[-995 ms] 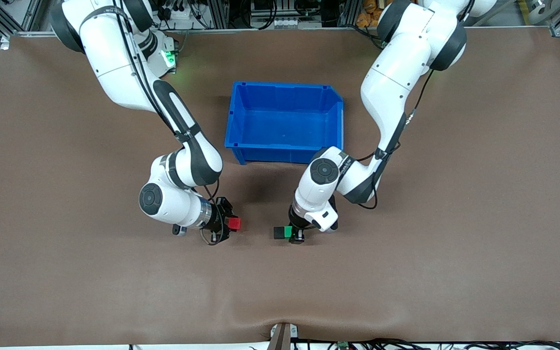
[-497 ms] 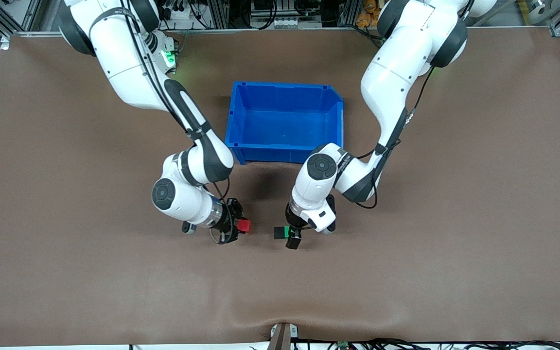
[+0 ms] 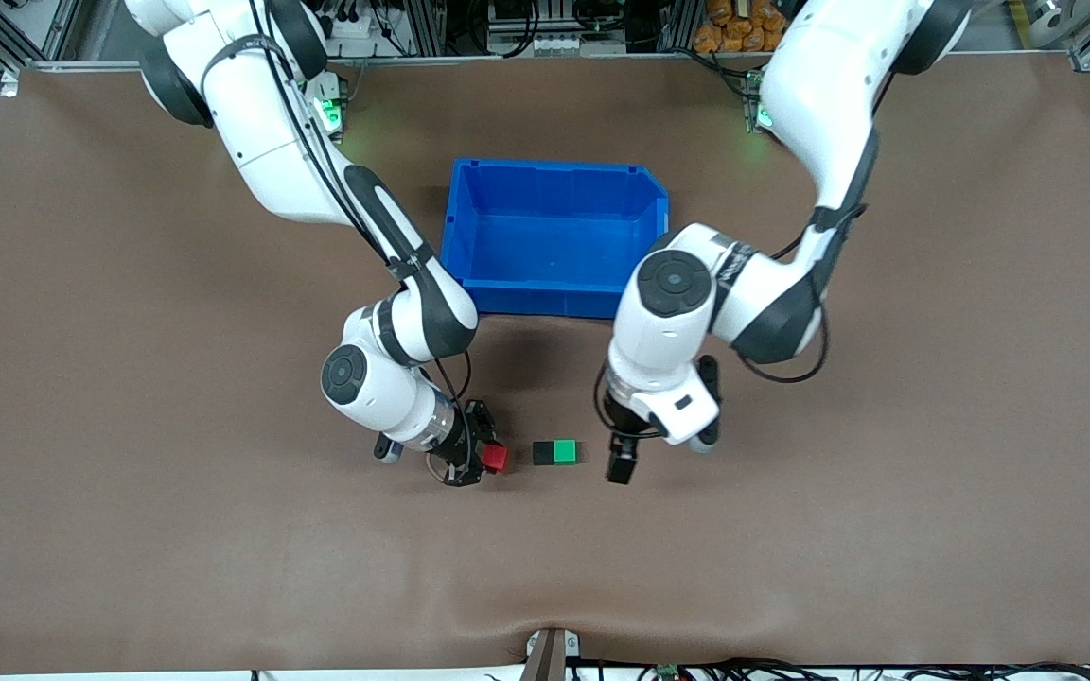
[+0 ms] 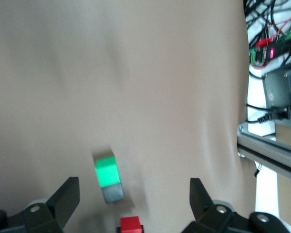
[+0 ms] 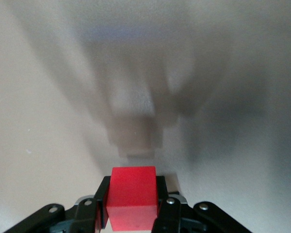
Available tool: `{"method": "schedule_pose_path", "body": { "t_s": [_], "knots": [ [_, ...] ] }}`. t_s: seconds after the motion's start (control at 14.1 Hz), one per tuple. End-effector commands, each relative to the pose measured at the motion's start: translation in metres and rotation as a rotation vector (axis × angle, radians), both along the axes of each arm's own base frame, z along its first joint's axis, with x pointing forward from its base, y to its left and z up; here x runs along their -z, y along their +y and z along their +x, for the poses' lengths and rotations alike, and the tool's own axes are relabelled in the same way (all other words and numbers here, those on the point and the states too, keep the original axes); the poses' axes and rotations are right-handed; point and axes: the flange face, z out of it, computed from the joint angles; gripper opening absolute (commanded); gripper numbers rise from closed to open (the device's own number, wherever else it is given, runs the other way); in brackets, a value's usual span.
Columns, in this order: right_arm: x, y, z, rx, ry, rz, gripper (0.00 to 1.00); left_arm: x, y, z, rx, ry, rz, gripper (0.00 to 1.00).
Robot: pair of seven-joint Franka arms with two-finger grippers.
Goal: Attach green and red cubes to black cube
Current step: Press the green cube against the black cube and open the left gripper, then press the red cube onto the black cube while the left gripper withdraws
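Note:
The green cube [image 3: 565,452] and the black cube [image 3: 543,453] lie joined side by side on the brown table, the black one toward the right arm's end. My right gripper [image 3: 484,461] is shut on the red cube [image 3: 496,459], low over the table, a small gap from the black cube. In the right wrist view the red cube [image 5: 132,196] sits between the fingers. My left gripper [image 3: 623,465] is open and empty, raised beside the green cube toward the left arm's end. The left wrist view shows the green cube [image 4: 105,171], black cube [image 4: 113,193] and red cube [image 4: 131,225].
A blue bin [image 3: 554,168] stands empty farther from the front camera than the cubes, between the two arms. Cables and a metal frame [image 4: 271,97] show past the table's edge in the left wrist view.
My left gripper let go of the green cube, opened and rose away toward the left arm's end. My right gripper carried the red cube closer to the black cube.

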Motion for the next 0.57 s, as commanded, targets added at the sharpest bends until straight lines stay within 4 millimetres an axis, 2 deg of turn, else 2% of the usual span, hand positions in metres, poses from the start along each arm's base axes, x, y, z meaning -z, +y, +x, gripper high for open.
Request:
{"method": "schedule_pose_path", "body": {
  "t_s": [0.0, 0.36, 0.5],
  "knots": [
    [0.010, 0.017, 0.004, 0.014, -0.011, 0.018, 0.00, -0.007, 0.031, -0.026, 0.154, 0.054, 0.095, 1.00],
    [0.009, 0.036, -0.005, 0.011, -0.005, 0.025, 0.00, -0.052, 0.124, -0.029, 0.380, 0.055, 0.166, 1.00],
    [0.013, 0.043, -0.012, 0.006, 0.007, 0.020, 0.00, -0.071, 0.161, -0.029, 0.398, 0.044, 0.178, 1.00]
  ]
}}
